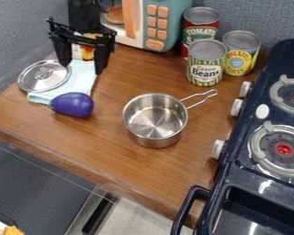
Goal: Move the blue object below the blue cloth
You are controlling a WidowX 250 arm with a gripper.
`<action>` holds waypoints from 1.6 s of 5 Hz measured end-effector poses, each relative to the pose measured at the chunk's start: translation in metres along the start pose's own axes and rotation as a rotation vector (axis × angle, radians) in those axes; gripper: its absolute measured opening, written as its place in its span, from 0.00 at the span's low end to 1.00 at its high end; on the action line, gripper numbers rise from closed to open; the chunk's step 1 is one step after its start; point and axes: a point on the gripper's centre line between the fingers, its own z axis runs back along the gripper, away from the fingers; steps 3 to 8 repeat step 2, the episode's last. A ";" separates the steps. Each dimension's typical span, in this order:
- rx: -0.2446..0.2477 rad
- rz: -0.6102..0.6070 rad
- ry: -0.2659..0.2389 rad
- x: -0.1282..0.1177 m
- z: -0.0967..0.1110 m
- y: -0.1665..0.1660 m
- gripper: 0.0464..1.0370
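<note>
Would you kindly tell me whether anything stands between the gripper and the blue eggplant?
Nothing visible stands between the gripper and the blue eggplant. Only the light blue cloth lies low there; the metal lid sits off toward the view's left.

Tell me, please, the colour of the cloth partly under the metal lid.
The cloth is pale blue-green, best seen in the camera view.
</note>
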 end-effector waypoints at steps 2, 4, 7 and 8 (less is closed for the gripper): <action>-0.042 -0.096 -0.007 0.002 -0.006 0.001 0.96; -0.042 -0.096 -0.007 0.002 -0.006 0.001 0.96; -0.042 -0.096 -0.007 0.002 -0.006 0.001 0.96; -0.042 -0.096 -0.007 0.002 -0.006 0.001 0.96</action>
